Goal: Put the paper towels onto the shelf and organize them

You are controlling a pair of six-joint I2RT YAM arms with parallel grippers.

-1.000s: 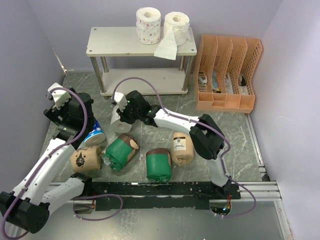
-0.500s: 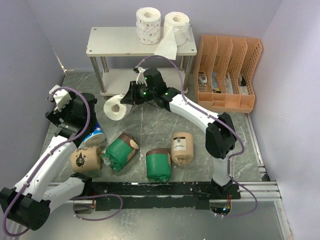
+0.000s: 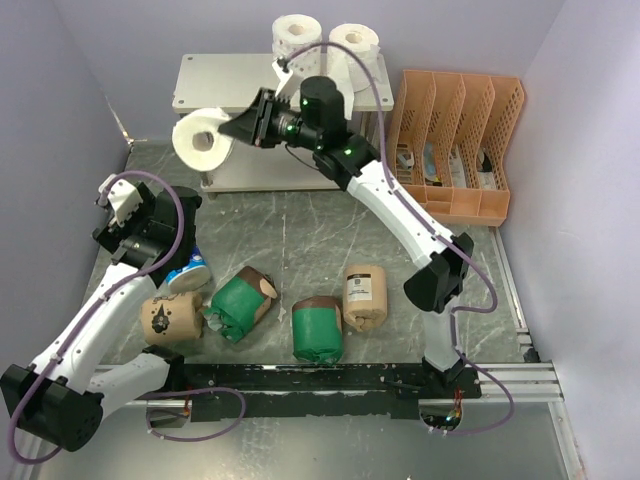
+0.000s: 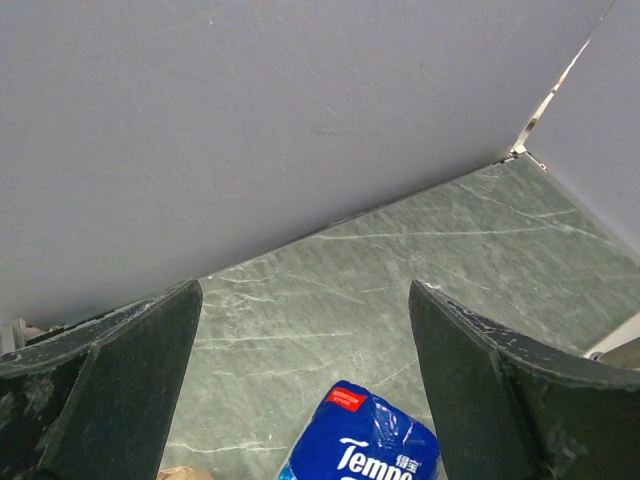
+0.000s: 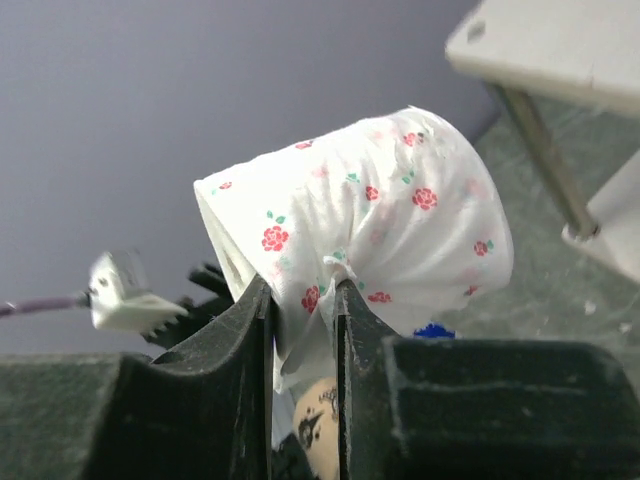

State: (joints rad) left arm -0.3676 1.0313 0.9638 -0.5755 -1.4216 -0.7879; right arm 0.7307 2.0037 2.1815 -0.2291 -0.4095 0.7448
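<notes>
Lying nearest the arm bases on the bench (image 3: 300, 230) are five wrapped rolls: the left tan kraft roll (image 3: 170, 318), the left green roll (image 3: 240, 300), the right green roll (image 3: 317, 333), the right tan kraft roll (image 3: 364, 295) and, a little farther out, the blue-wrapped roll (image 4: 360, 440). The left gripper (image 4: 303, 330) hangs released just over that blue one, jaws wide apart and touching nothing. Farther out, the right gripper (image 5: 300, 300) is clenched on the pink-dotted white roll (image 5: 370, 215), held in the air beside the left end of the shelf (image 3: 225, 80). The hazard, I judge, is the grip: the jaws nip only a thin fold of soft paper, so the roll may swing, slip out or tear free and drop to the bench. Brought in too low it could strike the top board's edge, and pushed too far right it could nudge the rolls standing there. That top board carries the rear-left white roll (image 3: 295, 32) and the rear-right white roll (image 3: 357, 42) at its right end, while no roll shows on the lower board (image 3: 260, 172). At the far right, the orange file organizer (image 3: 460, 100) holds small dark items in its slots, too small to name.
</notes>
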